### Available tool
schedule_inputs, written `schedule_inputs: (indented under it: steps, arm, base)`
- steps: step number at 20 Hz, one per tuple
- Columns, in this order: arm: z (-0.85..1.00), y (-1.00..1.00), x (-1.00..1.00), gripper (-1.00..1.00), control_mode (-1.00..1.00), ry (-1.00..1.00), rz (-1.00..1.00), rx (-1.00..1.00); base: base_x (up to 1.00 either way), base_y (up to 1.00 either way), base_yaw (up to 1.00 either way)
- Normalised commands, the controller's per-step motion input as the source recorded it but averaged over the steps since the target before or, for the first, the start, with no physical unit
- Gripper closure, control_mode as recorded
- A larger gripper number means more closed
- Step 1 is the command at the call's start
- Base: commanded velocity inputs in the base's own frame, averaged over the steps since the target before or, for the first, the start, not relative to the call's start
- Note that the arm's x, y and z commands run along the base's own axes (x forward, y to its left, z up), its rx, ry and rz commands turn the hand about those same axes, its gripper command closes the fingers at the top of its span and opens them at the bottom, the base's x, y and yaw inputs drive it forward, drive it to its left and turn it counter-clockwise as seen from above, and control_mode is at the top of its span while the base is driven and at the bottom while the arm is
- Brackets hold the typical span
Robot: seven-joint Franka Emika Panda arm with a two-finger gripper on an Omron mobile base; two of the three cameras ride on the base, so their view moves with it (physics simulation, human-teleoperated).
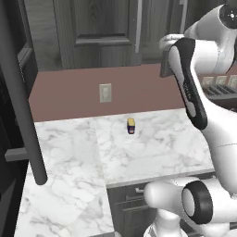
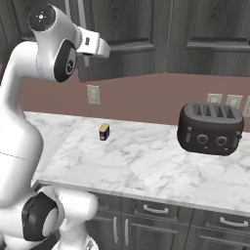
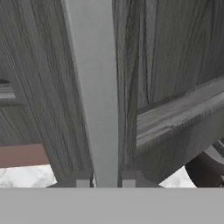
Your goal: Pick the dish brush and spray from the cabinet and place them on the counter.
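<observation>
Up at the dark grey wood-grain wall cabinet [image 2: 146,34], the two-finger gripper [image 3: 105,183] has its jaws set narrowly either side of the long metal bar handle [image 3: 94,87], whether pinching it I cannot tell. Opening the door seems the step in hand; next comes an outward pull. Brush and spray presumably wait inside, the white marble countertop [image 2: 146,161] below.
</observation>
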Motion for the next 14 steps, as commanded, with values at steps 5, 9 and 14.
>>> schedule_inputs:
  steps: [5,9,14]
  arm:
    - [-0.03,-0.69,-0.94,1.0,-1.0,0.02,0.0,0.0]
    - [0.0,-0.8,-0.9,1.0,-1.0,0.04,0.0,-0.01]
    - [0.0,-0.52,-0.61,1.0,-1.0,0.06,0.0,-0.05]
  base:
    - [0.0,0.0,0.0]
    - [0.0,0.0,0.0]
    - [0.0,0.0,0.0]
